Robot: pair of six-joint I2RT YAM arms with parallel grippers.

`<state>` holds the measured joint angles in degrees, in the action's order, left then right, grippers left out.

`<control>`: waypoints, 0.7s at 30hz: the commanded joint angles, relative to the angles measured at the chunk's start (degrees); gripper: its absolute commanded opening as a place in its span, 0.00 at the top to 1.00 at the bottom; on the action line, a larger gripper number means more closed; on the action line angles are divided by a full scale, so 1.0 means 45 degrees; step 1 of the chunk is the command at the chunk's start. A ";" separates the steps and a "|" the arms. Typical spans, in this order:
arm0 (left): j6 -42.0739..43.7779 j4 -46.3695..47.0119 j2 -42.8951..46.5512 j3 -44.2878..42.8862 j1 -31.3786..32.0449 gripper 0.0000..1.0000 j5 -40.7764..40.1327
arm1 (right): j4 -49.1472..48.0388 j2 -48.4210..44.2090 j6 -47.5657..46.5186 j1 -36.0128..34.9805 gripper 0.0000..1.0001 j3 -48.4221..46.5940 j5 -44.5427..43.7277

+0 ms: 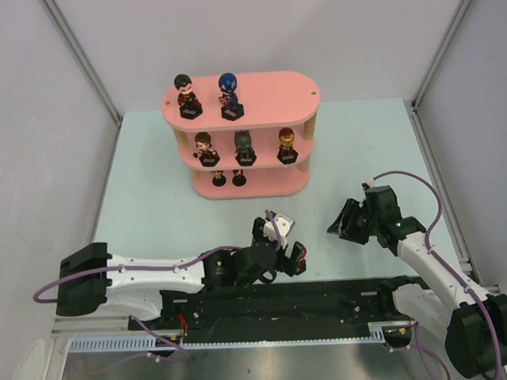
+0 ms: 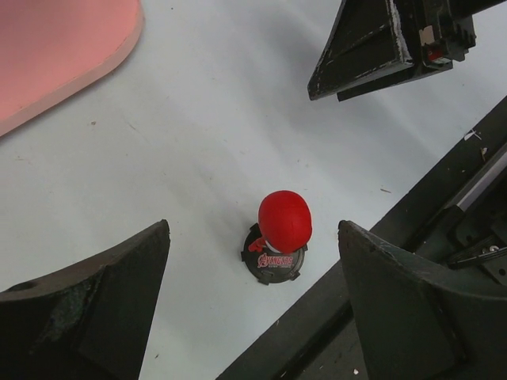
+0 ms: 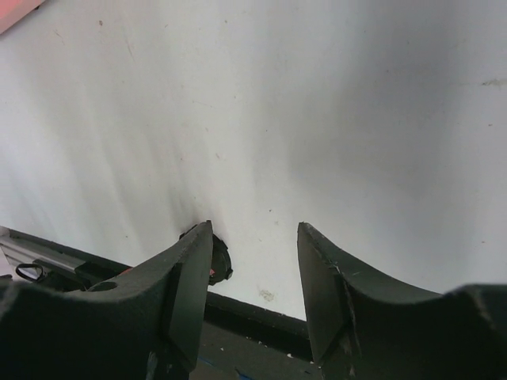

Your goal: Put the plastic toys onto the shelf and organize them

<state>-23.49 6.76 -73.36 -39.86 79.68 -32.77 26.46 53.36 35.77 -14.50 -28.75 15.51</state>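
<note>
The shelf [image 1: 274, 84] is carrying seven figurines [image 1: 228, 94]: two, three, two. One red-headed figurine [image 2: 283, 226] is standing on the tabletop [image 1: 153, 203]. Left claw [image 2: 253, 228] and right claw [image 3: 253, 228] are gaping, gripping nothing.

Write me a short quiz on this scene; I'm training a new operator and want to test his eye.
1. True or false: the red-headed figurine already stands on the shelf.
2. How many figurines stand on the shelf's top board? A) one B) two C) three
3. Fill in: the left hand has its fingers ___, with the red-headed figurine between them.

Key
1. False: it stands on the table.
2. B: the dark-haired figurine and the blue-headed figurine.
3. open
</note>
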 commanded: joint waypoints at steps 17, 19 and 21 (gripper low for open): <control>0.0024 -0.0877 0.2336 0.0029 0.0047 0.03 -0.1232 | 0.2049 -0.2132 0.1639 -0.1906 0.54 -0.2066 -0.4821; -0.0015 -0.1307 0.2571 0.0029 0.0047 0.03 -0.1369 | 0.2361 -0.1842 0.2556 -0.2925 0.54 -0.2515 -0.5805; -0.0171 -0.1792 0.2923 0.0068 0.0028 0.03 -0.1582 | 0.2557 -0.1295 0.3646 -0.4623 0.50 -0.3060 -0.7211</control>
<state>-23.70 2.83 -63.09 -39.79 79.75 -37.10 34.30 44.77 43.03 -25.85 -37.50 -2.76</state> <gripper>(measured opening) 0.971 0.467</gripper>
